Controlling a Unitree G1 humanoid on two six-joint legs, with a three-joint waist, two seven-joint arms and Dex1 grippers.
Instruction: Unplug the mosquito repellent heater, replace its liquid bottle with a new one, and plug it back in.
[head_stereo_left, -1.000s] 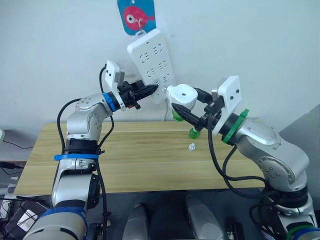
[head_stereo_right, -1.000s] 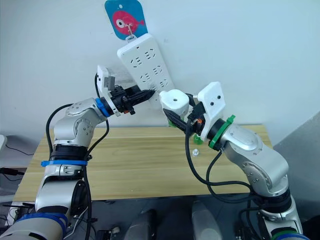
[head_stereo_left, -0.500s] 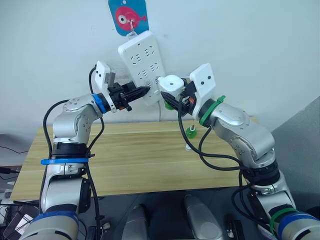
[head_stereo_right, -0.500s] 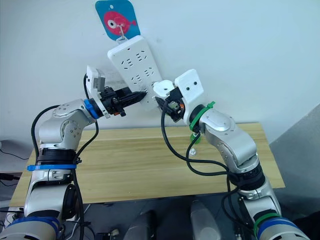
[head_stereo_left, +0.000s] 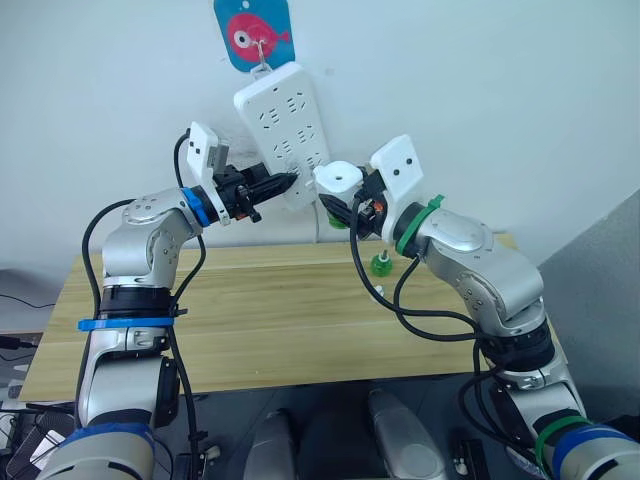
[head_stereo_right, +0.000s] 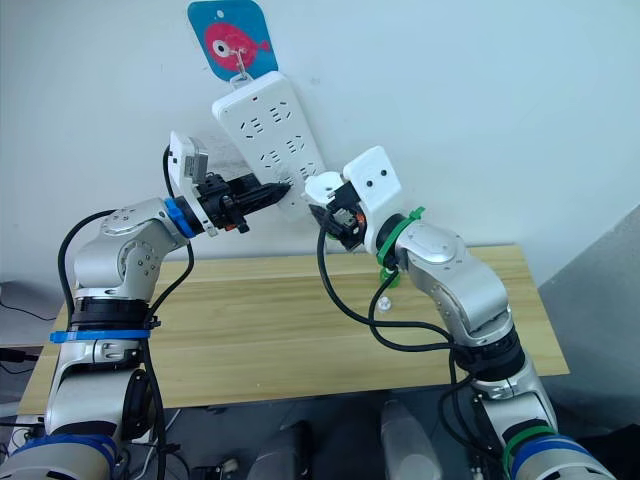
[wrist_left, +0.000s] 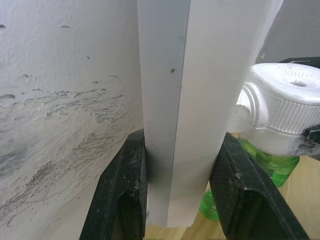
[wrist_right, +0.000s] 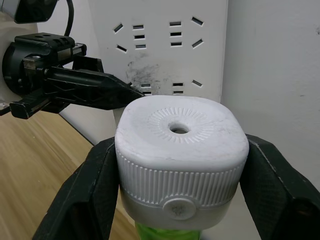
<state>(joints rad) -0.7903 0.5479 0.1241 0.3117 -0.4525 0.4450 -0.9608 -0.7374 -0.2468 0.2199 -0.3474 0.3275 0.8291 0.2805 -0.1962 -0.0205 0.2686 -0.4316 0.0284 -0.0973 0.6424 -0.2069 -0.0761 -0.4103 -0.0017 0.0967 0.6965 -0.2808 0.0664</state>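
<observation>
Now the heater (wrist_right: 181, 150), green bottle (wrist_left: 265, 159) fitted beneath, meets the power strip (head_stereo_left: 283, 115).

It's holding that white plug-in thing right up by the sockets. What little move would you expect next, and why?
Probably a short push of the mosquito repellent heater toward the power strip to seat its prongs. The right end effector grips the heater just off the strip's lower sockets, a green bottle already beneath it, while the left end effector clamps the strip's edge, steadying it.

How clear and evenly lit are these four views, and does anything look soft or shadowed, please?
Head views: even, sharp, faint shadows on the wall behind the power strip. Left wrist view: the strip's edge between the left gripper fingers is soft, shaded low. Right wrist view: the heater is crisp in the right gripper.
</observation>
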